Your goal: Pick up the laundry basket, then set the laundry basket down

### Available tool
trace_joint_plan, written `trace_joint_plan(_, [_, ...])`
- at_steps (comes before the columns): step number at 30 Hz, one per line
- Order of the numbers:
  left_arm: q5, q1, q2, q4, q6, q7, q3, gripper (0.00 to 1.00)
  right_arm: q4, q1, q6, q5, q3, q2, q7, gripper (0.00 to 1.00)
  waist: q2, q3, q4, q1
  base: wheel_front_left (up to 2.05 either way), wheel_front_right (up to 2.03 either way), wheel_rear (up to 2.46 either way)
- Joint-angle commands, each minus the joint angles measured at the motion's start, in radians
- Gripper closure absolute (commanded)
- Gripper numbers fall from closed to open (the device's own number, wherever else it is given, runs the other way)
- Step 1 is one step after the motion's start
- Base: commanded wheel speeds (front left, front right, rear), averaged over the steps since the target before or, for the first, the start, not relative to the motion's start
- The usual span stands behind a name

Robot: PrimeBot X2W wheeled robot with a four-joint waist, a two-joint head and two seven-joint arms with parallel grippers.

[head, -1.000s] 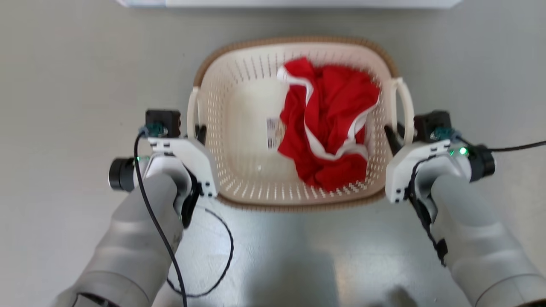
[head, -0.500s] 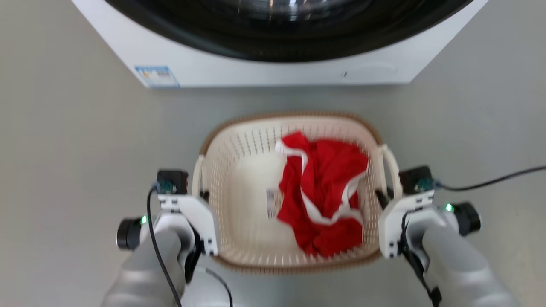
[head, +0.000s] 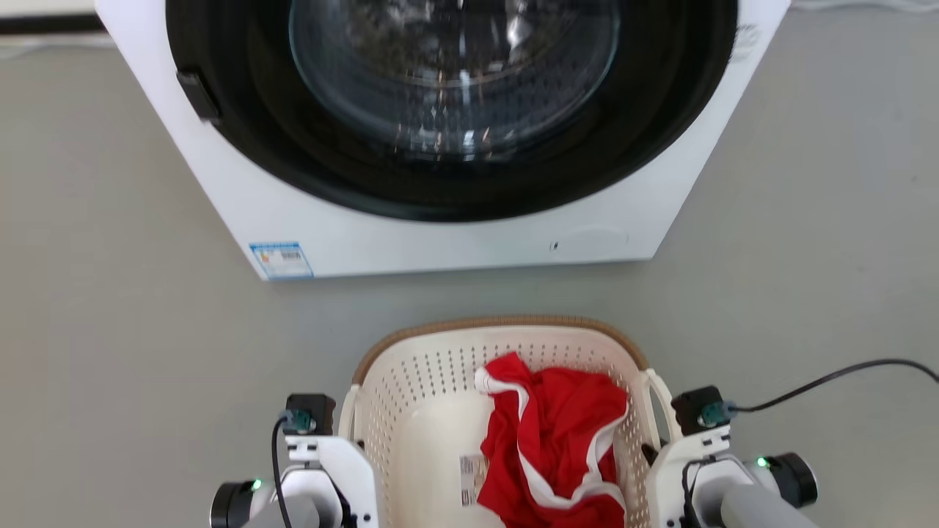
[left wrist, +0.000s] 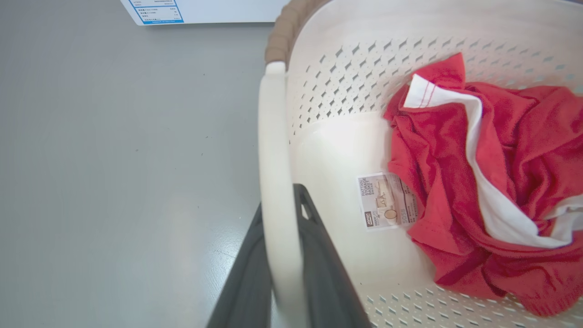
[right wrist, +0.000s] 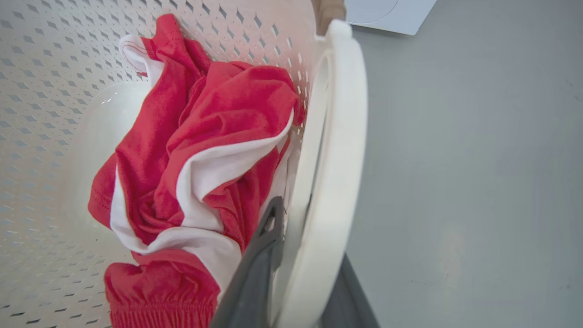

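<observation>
Perforated cream laundry basket (head: 411, 381), crumpled red cloth (head: 550, 440) inside, left claw (left wrist: 278, 202) and right claw (right wrist: 309, 232) clenched on loop handles (left wrist: 273, 136)

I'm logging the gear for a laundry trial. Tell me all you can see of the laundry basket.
The laundry basket is cream plastic, rounded-rectangular, with perforated walls, a brown woven-look rim and two white loop handles. It is upright before the washing machine; it is off the floor. A crumpled red-and-white garment and a sticker lie inside. The left claw and right claw each grip a handle.
</observation>
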Motion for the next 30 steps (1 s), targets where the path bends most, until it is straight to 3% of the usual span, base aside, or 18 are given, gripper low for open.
trace_joint_plan(1, [-0.01, -0.004, 0.009, -0.028, 0.002, -0.007, 0.009, 1.0, -0.026, 0.014, 0.014, 0.0, 0.037, 0.023, 0.004, 1.0, 0.0, -0.041, -0.013, 0.0, 0.0, 0.0, 0.0])
trace_joint_plan(12, [-0.061, 0.11, 0.009, -0.07, 0.026, 0.023, -0.054, 1.0, -0.047, 0.119, 0.014, 0.021, 0.075, 0.023, 0.039, 1.0, 0.0, -0.185, -0.004, 0.0, 0.0, 0.0, 0.0])
trace_joint_plan(30, [-0.118, 0.137, 0.009, -0.097, 0.056, 0.022, -0.12, 1.0, -0.083, 0.164, 0.014, 0.029, 0.077, 0.023, 0.061, 1.0, 0.0, -0.231, 0.034, 0.0, 0.0, 0.0, 0.0])
